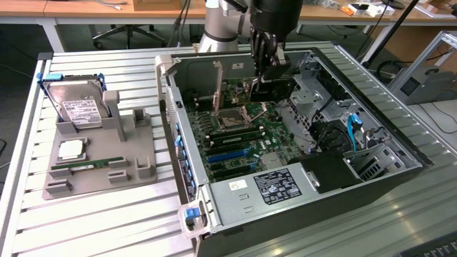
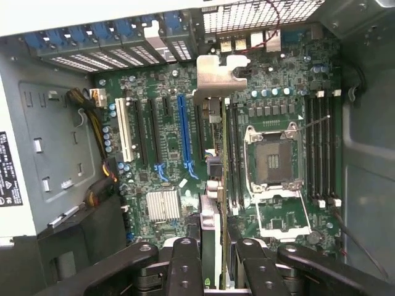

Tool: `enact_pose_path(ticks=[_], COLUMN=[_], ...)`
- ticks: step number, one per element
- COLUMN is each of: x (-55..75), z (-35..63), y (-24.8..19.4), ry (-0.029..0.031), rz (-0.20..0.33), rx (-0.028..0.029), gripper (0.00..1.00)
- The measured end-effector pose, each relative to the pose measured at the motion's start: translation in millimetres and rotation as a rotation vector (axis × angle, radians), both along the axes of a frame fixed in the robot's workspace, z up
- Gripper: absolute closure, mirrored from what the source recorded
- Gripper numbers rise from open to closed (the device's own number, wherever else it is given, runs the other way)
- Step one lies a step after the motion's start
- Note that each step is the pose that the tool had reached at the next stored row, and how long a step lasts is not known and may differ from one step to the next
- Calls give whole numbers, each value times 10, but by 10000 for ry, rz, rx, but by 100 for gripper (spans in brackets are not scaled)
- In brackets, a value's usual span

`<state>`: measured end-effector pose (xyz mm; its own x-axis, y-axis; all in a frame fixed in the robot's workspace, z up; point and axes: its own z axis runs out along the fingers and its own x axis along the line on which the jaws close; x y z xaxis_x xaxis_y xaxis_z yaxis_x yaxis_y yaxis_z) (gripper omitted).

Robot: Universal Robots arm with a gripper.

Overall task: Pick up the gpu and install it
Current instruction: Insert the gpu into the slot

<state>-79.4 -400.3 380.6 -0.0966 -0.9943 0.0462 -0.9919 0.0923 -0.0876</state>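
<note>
My gripper (image 1: 269, 69) hangs inside the open computer case (image 1: 400, 150), shut on the gpu (image 1: 271, 90), a dark card held edge-down above the motherboard (image 1: 239, 136). In the wrist view the gpu (image 2: 212, 185) shows edge-on between the black fingers (image 2: 185, 265) of the gripper (image 2: 216, 262). Its silver end bracket (image 2: 217, 75) points toward the case's rear slots. The card hovers over the board between the long blue slot (image 2: 183, 132) and the processor socket (image 2: 273, 157), apart from the board.
A grey fixture (image 1: 136, 171) on the slatted table, at the exterior view's left, holds a silver hard drive (image 1: 80, 110), a processor chip (image 1: 71, 150) and a slim green memory stick (image 1: 89, 165). The power supply (image 1: 270, 187) and the drive cage (image 1: 314, 91) crowd the case.
</note>
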Motion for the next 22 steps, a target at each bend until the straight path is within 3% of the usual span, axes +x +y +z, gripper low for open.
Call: enact_pose_path(ticks=[2,3,6,15,22], x=[0,-1,-2,-30,-36], z=[0,-1,-4,-46,-86], y=[-4,-4,-10,-99,-130], ry=[-1,-2,-1,-2,-1], rz=[0,-1,-1,-1,-1], rx=[261,283,279,281,280], gripper=[73,73,73,73,73])
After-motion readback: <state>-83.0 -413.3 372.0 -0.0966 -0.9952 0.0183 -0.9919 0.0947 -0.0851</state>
